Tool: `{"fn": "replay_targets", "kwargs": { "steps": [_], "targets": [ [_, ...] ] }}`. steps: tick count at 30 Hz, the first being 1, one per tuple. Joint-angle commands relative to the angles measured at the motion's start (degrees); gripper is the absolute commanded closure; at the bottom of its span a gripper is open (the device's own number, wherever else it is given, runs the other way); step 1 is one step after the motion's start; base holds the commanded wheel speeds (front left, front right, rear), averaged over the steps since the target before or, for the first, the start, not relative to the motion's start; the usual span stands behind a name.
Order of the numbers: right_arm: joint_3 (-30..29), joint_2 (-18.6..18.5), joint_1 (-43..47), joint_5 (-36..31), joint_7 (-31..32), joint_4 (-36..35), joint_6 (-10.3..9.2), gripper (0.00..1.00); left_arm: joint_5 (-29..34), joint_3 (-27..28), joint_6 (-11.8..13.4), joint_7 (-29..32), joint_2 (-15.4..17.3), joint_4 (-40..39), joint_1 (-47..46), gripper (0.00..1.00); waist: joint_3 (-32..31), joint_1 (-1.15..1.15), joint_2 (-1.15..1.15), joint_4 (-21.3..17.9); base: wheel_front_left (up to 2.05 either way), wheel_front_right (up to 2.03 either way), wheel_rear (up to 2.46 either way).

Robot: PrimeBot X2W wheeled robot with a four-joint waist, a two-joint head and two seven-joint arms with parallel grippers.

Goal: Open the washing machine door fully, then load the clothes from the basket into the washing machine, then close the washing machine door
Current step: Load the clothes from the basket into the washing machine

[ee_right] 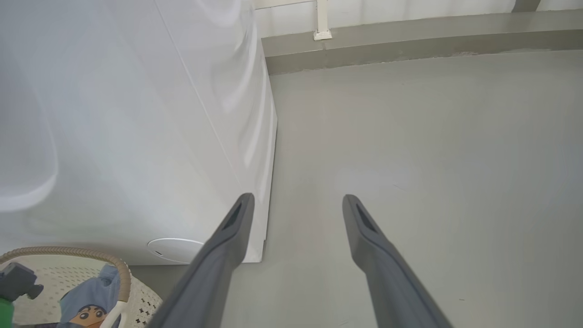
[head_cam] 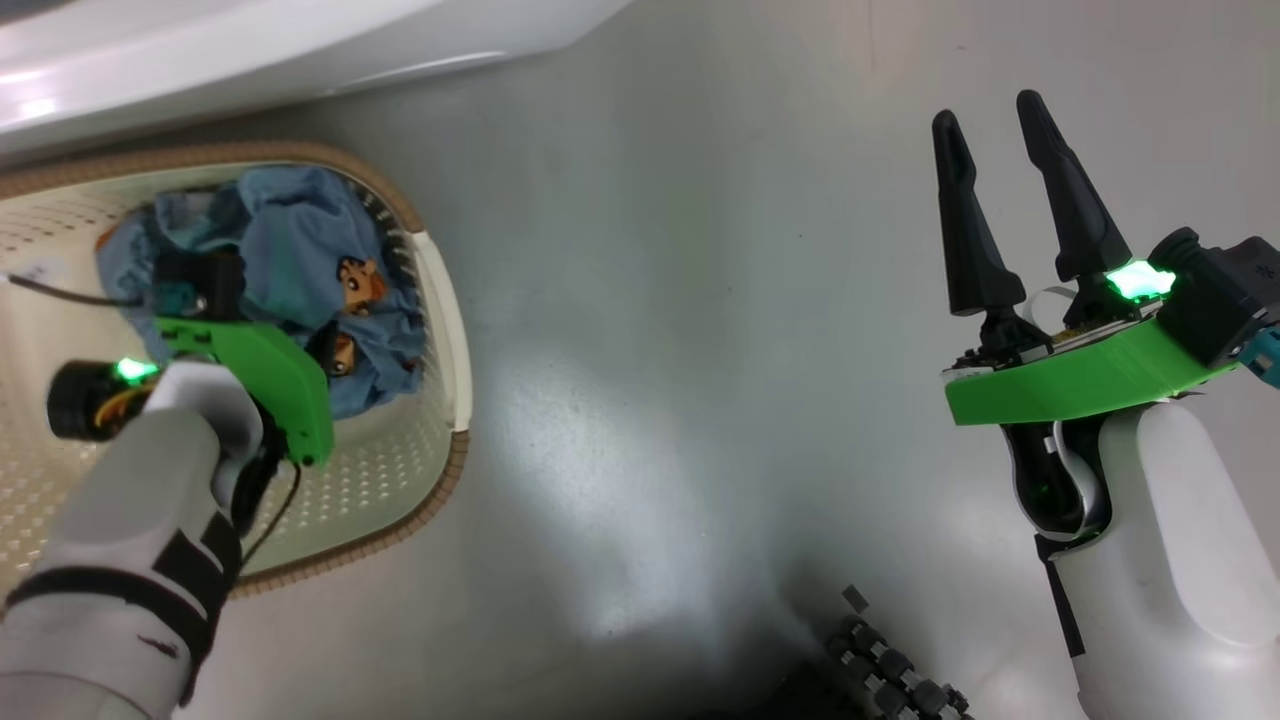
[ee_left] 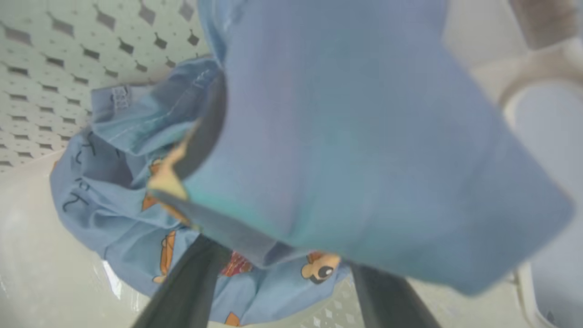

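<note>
Risks first. The left gripper (ee_left: 284,255) is down in the small cream-white perforated plastic basket with the brown rim band (head_cam: 452,330), at the left of the head view. Its wrist view is mostly one blurred fold of the light blue cartoon-print fabric clothes (ee_left: 346,136), right against the lens. I'm judging the bite almost blind. If I close here I may pinch only a thin edge that slips on the lift, or drag the whole heap (head_cam: 300,240) up as one bundle. The basket looks light, so cloth snagging on its holes or rim could tip it or carry it along. A hanging tail could also catch the rim on the way to the big white boxy washing machine (head_cam: 250,50), at the top left of the head view. I cannot tell how the washing machine door stands, so I check that before swinging over.

Left hand: its two long dark fingers (ee_left: 191,282) rise at the bottom of the wrist view, spread wide. The blue fold lies across and between them, touching, not clamped as far as I can judge. The heap lies low in the basket, against its far wall.

The right gripper (head_cam: 988,110) is at the right of the head view, fingers apart and empty over the bare grey floor (head_cam: 700,300), well apart from the basket. In its wrist view the washer's white side panel (ee_right: 136,114) is upper left.
</note>
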Motion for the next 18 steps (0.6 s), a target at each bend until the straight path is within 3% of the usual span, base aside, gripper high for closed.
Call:
{"fn": "replay_targets", "kwargs": {
  "steps": [1, 9, 10, 11, 18],
  "targets": [
    [1.17, 0.15, 1.24, -0.34, -0.27, -1.30, 0.09, 0.00, -1.09, 0.11, -0.14, -0.74, 1.80, -0.45, -0.98, 0.00, 0.81, 0.00, 0.00, -0.80, 0.00, 0.00, 0.00],
    [1.70, 0.49, 1.08, -0.48, -0.27, -1.29, 0.09, 0.00, -4.95, -1.03, -0.14, 0.97, 1.28, 5.61, -4.88, 0.02, 1.26, 0.00, 0.00, -1.80, 0.00, 0.00, 0.00],
    [1.72, 0.53, 1.10, -0.50, -0.27, -1.26, 0.09, 0.00, -5.20, -0.92, -0.14, 0.78, 1.17, 6.37, -5.25, 0.85, 1.23, 0.00, 0.00, -1.86, 0.00, 0.00, 0.00],
    [1.70, 0.60, 1.10, -0.53, -0.27, -1.14, 0.09, 0.00, -5.54, -1.05, -0.14, 0.48, 0.80, 7.22, -5.64, 1.00, 1.09, 0.00, 0.00, -1.89, 0.00, 0.00, 0.00],
    [1.65, 0.74, 1.09, -0.51, -0.27, -0.71, 0.09, 0.00, -7.36, -1.70, -0.14, -1.26, 0.43, 7.94, -4.56, 1.00, -0.46, 0.00, 0.00, -1.28, 0.00, 0.00, 0.00]
  ]
}}
